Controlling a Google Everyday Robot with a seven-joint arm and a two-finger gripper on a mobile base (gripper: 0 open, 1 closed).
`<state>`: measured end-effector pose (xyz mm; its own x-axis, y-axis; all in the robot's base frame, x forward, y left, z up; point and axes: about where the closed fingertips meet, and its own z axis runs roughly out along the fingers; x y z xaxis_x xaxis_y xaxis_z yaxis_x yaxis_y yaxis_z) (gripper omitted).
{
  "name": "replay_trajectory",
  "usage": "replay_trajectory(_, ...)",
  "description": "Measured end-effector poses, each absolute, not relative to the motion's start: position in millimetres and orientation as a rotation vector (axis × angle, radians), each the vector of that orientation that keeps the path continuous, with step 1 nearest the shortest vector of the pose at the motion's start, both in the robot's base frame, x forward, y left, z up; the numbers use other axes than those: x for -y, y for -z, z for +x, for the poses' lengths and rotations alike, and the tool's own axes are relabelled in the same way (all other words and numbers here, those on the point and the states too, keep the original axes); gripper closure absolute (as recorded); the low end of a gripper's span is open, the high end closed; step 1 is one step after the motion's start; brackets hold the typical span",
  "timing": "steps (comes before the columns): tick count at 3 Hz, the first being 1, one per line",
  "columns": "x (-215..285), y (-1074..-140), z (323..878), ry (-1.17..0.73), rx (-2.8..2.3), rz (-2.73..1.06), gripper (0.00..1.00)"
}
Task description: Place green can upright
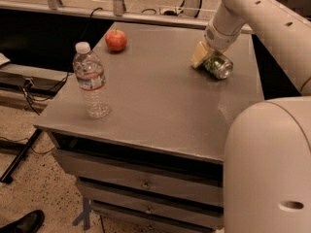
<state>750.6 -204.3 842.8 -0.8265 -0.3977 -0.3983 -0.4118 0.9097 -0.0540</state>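
Observation:
The green can (218,66) lies on its side at the back right of the grey table (160,106), its silver end facing me. My gripper (209,61) comes down from the white arm (243,13) and is closing on the can, its tan finger (198,56) against the can's left side. The can rests at or just above the tabletop. The other finger is hidden behind the can.
A clear water bottle (90,81) with a white cap stands upright at the front left. A red apple (116,40) sits at the back left. The robot's white body (272,169) fills the lower right. Drawers are under the tabletop. A shoe (22,223) is on the floor.

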Motion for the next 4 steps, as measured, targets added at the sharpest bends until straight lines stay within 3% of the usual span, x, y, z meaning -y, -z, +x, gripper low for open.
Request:
replay_trajectory(2, 178, -885, 746, -0.073, -2.494, -0.777, 0.87)
replay_trajectory(3, 162, -919, 738, -0.180, -2.288, -0.921, 1.00)
replay_trajectory(4, 149, -937, 724, -0.298, -2.099, -1.024, 1.00)
